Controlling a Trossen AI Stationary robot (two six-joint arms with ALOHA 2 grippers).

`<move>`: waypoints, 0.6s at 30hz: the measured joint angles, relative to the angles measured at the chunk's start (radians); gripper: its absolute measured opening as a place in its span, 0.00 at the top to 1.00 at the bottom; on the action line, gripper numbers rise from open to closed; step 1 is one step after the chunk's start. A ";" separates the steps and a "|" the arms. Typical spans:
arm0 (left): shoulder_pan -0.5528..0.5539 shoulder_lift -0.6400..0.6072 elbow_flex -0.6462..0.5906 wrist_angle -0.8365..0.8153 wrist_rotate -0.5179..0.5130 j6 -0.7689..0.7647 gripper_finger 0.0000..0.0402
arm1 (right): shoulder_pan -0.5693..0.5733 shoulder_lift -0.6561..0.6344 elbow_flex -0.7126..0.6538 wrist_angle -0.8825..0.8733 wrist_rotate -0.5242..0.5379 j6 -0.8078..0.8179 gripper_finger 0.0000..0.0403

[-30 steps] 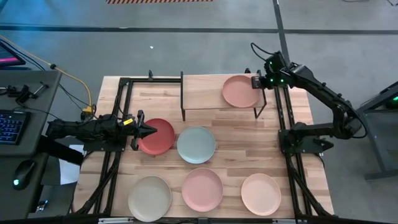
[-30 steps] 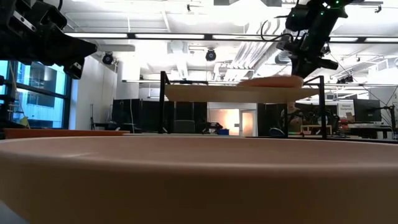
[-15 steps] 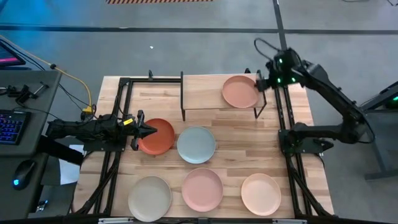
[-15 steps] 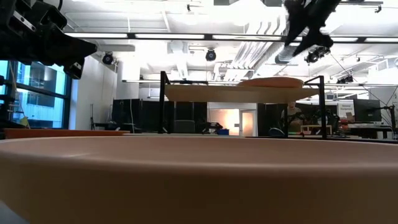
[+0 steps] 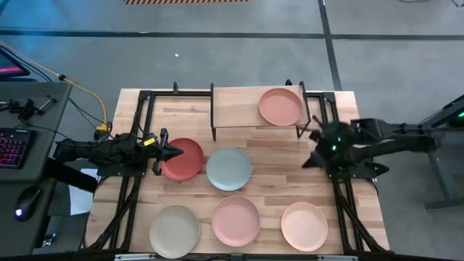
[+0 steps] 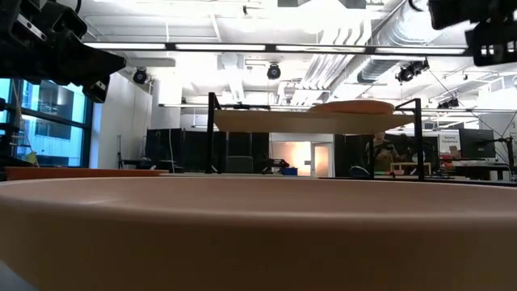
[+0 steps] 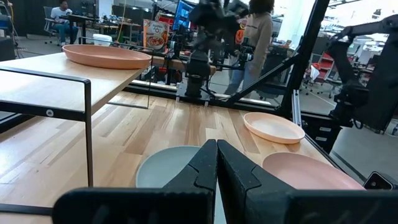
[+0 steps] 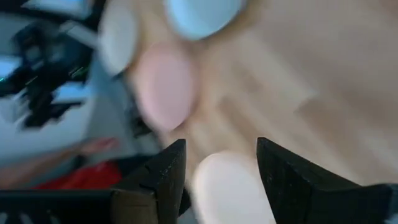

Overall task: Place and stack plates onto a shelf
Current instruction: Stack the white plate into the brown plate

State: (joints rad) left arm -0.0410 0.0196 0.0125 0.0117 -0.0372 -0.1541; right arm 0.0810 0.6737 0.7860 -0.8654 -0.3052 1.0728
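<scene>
Terracotta plate (image 5: 280, 106) on shelf (image 5: 235, 109); right pincer (image 8: 219, 163) open, seemingly empty; left pincer (image 7: 216, 163) closed.

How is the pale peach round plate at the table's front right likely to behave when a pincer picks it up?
The pale peach round matte plate looks stiff and one-piece, so it should probably hold its shape. Shallow, with a low rim lying flat on the large wooden tabletop, it probably offers little to grip and may slide when nudged. It seems light for its width. It is unlikely to roll.
</scene>
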 joint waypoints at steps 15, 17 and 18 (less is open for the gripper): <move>0.000 0.000 0.000 0.000 0.000 0.000 1.00 | 0.507 0.410 -0.003 0.096 0.079 -0.021 0.58; 0.000 0.000 0.000 0.000 0.000 0.000 1.00 | 0.551 0.463 -0.003 0.078 0.113 -0.079 0.58; 0.000 0.000 0.000 0.000 0.000 0.000 1.00 | 0.571 0.489 -0.003 0.066 0.131 -0.111 0.58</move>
State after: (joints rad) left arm -0.0413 0.0196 0.0128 0.0116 -0.0372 -0.1543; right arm 0.6519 1.1626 0.7826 -0.7993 -0.1742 0.9623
